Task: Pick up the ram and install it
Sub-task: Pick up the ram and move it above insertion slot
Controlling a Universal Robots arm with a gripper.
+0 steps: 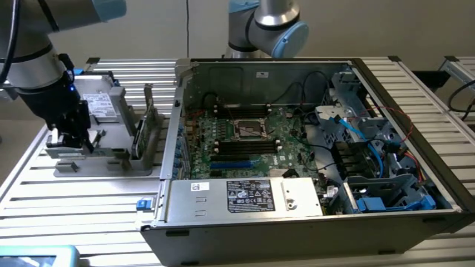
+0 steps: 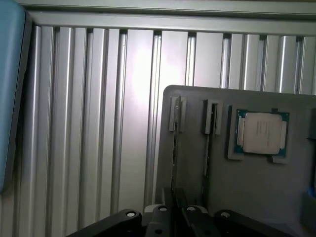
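Exterior, gripper: low over the grey tray, at the end far from the computer case; holding the ram
Wrist, ram: on edge in the gripper, just above the tray's edge-side slot, seen as a thin dark line; its long axis runs along the slot, and one end is hidden behind the gripper
Wrist, processor: lying flat in a tray pocket

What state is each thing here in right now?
Case: open, lying on its side.
Ram: held on edge just above its tray slot, not installed.
Processor: lying flat in the tray.
Gripper: closed on the Ram, low over the tray.
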